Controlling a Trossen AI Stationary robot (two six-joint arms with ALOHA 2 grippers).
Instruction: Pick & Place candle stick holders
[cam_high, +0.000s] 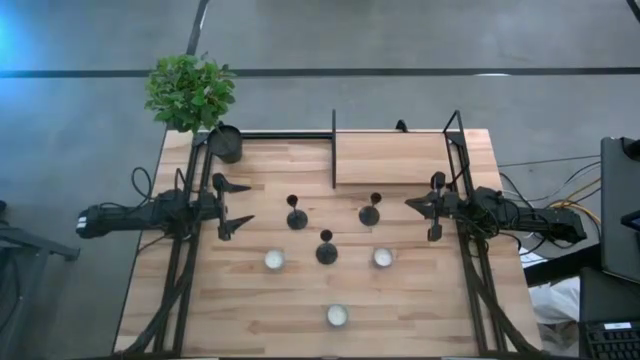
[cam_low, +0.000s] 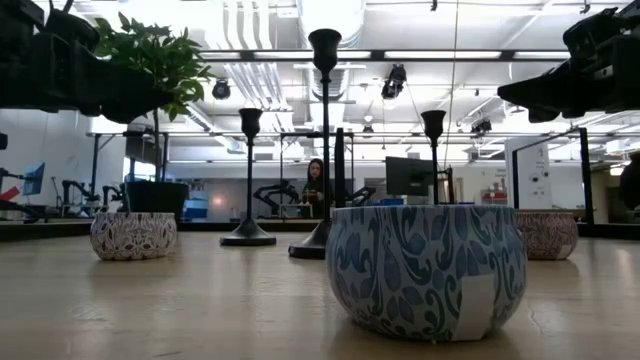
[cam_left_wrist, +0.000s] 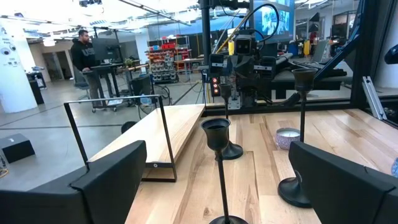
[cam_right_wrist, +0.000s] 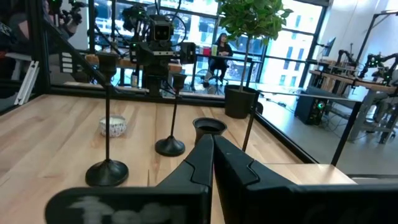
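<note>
Three black candle stick holders stand upright on their round bases mid-table: one at the left (cam_high: 297, 215), one at the right (cam_high: 370, 212), one nearer the front (cam_high: 326, 248). My left gripper (cam_high: 243, 205) hovers open left of the left holder, which rises between its fingers in the left wrist view (cam_left_wrist: 217, 163). My right gripper (cam_high: 412, 204) is shut and empty, right of the right holder; that holder's cup (cam_right_wrist: 209, 126) shows just past its fingertips.
Three patterned candle cups sit toward the front (cam_high: 274, 260), (cam_high: 383, 257), (cam_high: 338, 316). A dark plant pot (cam_high: 226, 144) stands at the far left corner. A raised wooden board (cam_high: 395, 158) with a black upright panel (cam_high: 333, 150) is at the back. People are in the room behind.
</note>
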